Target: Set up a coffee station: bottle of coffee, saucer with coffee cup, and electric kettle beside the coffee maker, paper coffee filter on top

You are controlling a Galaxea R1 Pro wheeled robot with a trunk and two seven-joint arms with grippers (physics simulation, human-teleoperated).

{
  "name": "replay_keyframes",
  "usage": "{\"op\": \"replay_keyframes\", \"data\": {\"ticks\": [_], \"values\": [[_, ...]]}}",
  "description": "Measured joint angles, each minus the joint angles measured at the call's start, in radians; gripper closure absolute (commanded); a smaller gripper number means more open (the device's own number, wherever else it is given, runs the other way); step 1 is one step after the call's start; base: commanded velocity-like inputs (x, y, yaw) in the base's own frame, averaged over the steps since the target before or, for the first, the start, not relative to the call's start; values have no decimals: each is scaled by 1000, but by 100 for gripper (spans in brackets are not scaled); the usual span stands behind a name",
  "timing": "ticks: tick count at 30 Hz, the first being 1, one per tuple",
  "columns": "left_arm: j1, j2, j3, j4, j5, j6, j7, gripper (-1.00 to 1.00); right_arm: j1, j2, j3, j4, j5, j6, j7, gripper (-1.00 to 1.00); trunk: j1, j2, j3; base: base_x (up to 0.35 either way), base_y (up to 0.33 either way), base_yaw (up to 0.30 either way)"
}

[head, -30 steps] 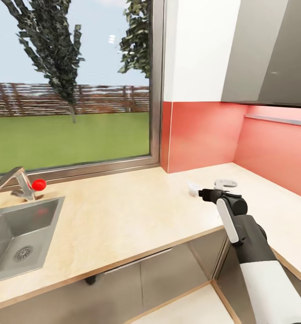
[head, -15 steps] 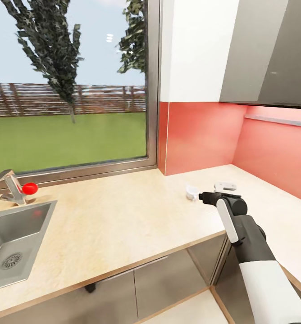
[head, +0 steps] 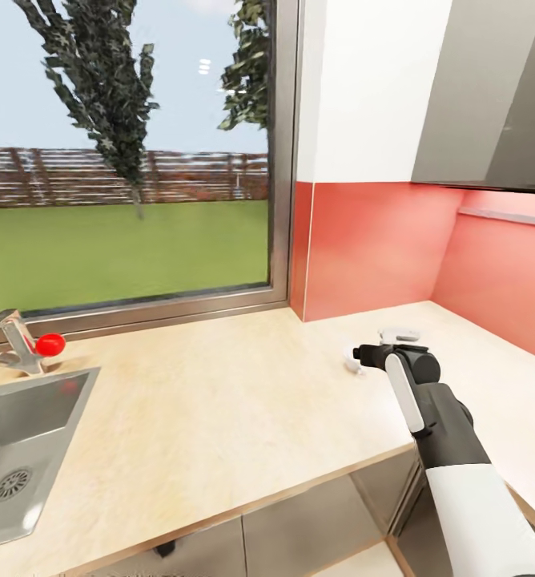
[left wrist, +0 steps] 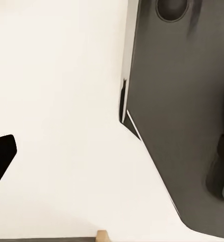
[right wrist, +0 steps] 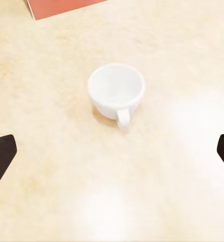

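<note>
Between the right gripper's (right wrist: 112,151) spread, empty fingers (right wrist: 1,156), at about twelve o'clock ahead, the coffee cup (right wrist: 116,91) stood upright on the tabletop (right wrist: 51,201), handle pointing back at the wrist. From the head, the right arm (head: 428,409) hid most of the cup, near the corner. Whether the left fingers were parted, I could not tell; one dark tip showed.

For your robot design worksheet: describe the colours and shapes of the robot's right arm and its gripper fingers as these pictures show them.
The right arm has a white forearm shell, then a dark grey section, and a black rounded wrist joint with a white strip along its side. The right gripper shows two plain black fingertips with no markings or cables visible.
</note>
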Motion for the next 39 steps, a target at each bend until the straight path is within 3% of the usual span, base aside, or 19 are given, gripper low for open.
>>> {"op": "replay_keyframes", "data": {"ticks": [7,22,39], "values": [[3,0,0,0,0,0,0,-100,0,-1,-1,1,1,0,1,-100,0,0,0,5,0,218],[6,-1,0,0,0,0,14,-100,1,0,1,-6,-1,-1,2,-100,0,0,0,6,-1,7],[6,-4,1,0,2,2,15,-100,2,2,1,0,0,-1,2,-100,0,0,0,244,-204,85]]}}
